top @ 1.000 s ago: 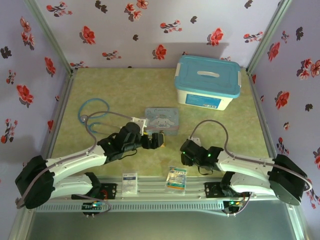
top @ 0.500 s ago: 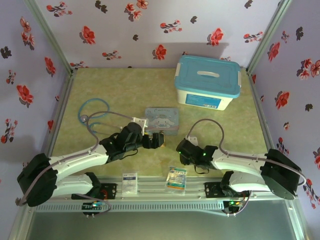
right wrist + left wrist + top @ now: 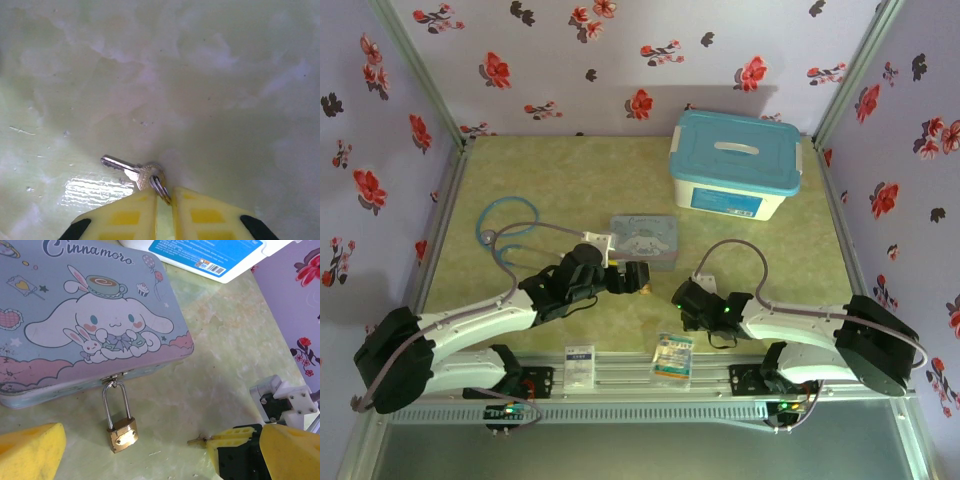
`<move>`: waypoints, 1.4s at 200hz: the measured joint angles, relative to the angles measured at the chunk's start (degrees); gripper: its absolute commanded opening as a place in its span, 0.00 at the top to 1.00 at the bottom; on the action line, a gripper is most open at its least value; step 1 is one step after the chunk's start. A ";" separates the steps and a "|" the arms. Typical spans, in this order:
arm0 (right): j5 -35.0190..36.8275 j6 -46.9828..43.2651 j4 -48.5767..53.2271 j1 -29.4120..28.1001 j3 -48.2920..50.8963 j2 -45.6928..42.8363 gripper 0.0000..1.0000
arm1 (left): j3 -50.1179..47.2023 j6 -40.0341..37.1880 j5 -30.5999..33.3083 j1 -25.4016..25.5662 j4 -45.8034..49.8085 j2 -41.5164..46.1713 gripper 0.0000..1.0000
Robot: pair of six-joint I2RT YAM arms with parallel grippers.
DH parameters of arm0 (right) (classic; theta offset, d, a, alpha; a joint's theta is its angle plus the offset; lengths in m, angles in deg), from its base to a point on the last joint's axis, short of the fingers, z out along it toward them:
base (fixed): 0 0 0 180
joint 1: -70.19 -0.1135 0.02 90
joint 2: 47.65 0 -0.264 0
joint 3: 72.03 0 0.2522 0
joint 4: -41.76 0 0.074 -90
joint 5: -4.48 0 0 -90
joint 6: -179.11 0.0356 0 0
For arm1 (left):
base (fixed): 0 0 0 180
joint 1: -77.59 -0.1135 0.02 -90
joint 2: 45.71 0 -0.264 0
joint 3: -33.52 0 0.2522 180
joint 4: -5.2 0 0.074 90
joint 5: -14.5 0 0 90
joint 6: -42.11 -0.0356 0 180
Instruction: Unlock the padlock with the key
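Key (image 3: pixel 122 165): tiny, light, stiff, slick. Right claw (image 3: pixel 164 197) closing on its ring end, so blade may swivel. Padlock (image 3: pixel 121 432) lies on worktop (image 3: pixel 215 355) at tin's (image 3: pixel 150 300) near edge, shackle through latch. Left claw (image 3: pixel 636 278) released; best pinch on brass body.

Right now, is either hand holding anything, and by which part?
The right hand holds nothing yet; it is still closing on the key by the ring at its head, with the blade sticking out free. The left hand is open and holds nothing.

- Golden-brass padlock (image 3: pixel 122 432) body, silver shackle.
- Silver key (image 3: pixel 122 165).
- Pastel blue-pink tin (image 3: pixel 90 320), white cartoon rabbit print.
- Yellow-fingered right gripper (image 3: pixel 164 199).
- Pale green marbled table (image 3: pixel 220 365).
- Lilac walls (image 3: pixel 620 60), red and dark flowers.
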 measured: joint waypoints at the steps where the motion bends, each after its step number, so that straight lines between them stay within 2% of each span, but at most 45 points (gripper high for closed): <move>1: 0.11 0.09 -0.07 0.00 0.04 0.00 0.90 | 0.00 0.00 0.02 0.00 -0.02 0.00 0.00; 21: 0.37 0.04 -0.50 0.00 0.57 -0.63 1.00 | 0.02 0.07 0.26 0.00 -0.59 -0.57 0.00; 67: -0.55 -2.01 -2.58 0.63 2.43 -2.82 1.00 | 0.02 1.36 0.28 0.02 -1.14 -2.58 0.01; 111: -6.25 -3.67 -6.47 6.36 6.08 -9.31 1.00 | -0.39 4.57 0.28 0.81 -5.25 -3.26 0.03; 162: -12.17 -3.67 -9.42 13.49 8.98 -18.80 1.00 | -8.15 19.19 2.64 2.05 -18.05 -3.37 0.07; 228: -15.54 -3.37 -9.46 13.86 5.90 -21.14 1.00 | -8.31 38.45 10.23 9.57 -28.04 -7.04 0.07; 280: -16.79 -1.84 -14.75 13.90 1.64 -21.24 1.00 | -8.41 55.19 13.99 11.54 -38.38 -13.55 0.06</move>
